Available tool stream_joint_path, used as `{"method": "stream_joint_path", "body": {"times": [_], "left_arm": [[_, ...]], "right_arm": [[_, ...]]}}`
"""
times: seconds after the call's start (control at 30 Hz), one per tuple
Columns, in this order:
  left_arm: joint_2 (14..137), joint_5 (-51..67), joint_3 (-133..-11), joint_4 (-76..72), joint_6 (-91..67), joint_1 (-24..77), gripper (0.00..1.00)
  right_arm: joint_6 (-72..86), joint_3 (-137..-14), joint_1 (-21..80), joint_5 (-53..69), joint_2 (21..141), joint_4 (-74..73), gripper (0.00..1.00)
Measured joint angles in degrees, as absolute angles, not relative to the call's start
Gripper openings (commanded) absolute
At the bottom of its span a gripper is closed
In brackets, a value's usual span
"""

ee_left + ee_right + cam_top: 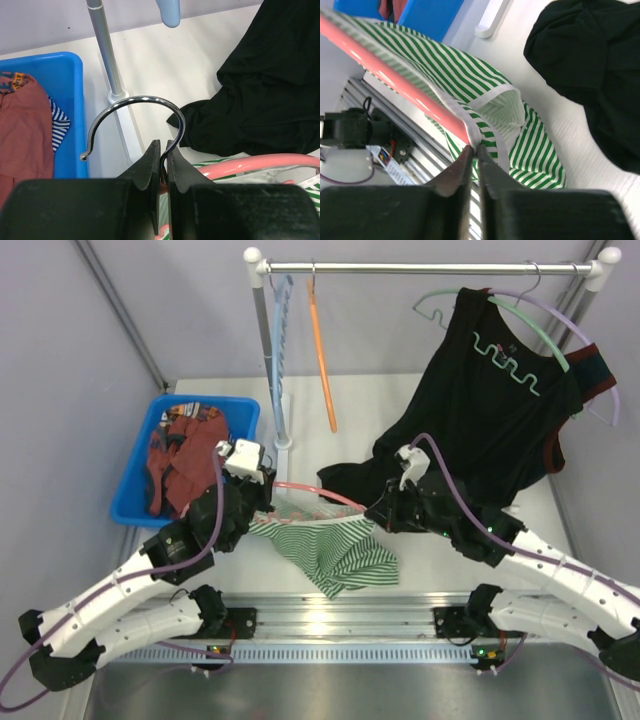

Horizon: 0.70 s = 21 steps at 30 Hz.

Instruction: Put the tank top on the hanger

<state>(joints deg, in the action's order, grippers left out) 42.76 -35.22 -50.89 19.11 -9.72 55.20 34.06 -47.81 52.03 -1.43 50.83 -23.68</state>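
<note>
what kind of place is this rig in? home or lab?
Most likely a lab test cell, not a home: plain grey walls box in a white table, with a small clothes rail and a blue bin of garments.

Striped tank top against pink hanger
</note>
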Motion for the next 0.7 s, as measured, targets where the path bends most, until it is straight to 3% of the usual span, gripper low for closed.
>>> {"method": "stream_joint_path", "body": {"times": [0.7], "left_arm": [[45.8,-34.4,-51.3,19.3,-9.8,55.2,0.0]], "right_arm": [[33.0,-56.2,57.2,-3.4,56.4,-24.9,0.0]]}}
